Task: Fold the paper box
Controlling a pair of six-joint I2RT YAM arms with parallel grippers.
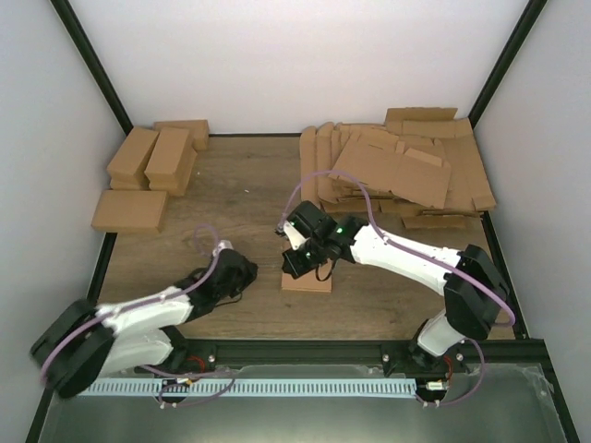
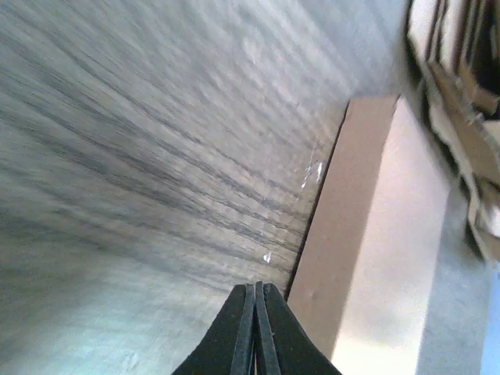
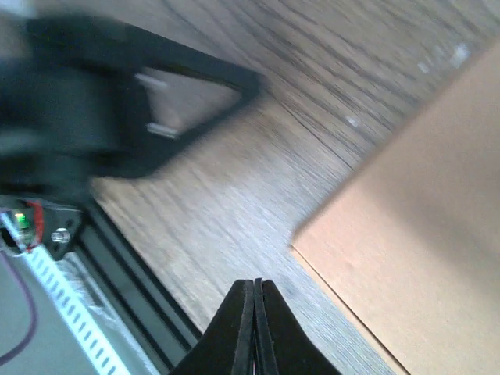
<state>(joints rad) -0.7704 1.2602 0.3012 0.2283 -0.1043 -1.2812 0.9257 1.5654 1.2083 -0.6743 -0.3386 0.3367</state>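
Overhead, two robot arms reach over a wooden counter (image 1: pixel 240 198). The paper box (image 1: pixel 312 283), a brown cardboard box with some height, lies near the middle of the counter, towards its front edge. It sits between the two hands and is partly hidden under the right one.

The right hand (image 1: pixel 297 265) is plainly the nearer. It hangs over the box's left part, black fingers pressed together and holding nothing. In the right wrist view its closed tip points at bare wood just beside one corner of the box, and the cardboard spreads away to the right. Whether the tip touches anything cannot be told.

The left hand (image 1: pixel 242 277) sits low, near the box's left side but apart from it. Its fingers are also pinched together and empty. In the left wrist view the box lies just to the right of the fingers. Its long edge runs forward and away, roughly along the line the fingers point.

In my judgement, the coming move turns on that layout. The right hand works the box from above, while the left must travel right to meet its long side.

A loose pile of flat cardboard sheets (image 1: pixel 406 171) lies at the back right. Narrow brick-shaped boxes (image 1: pixel 157 157) stand at the back left, well apart from the work.
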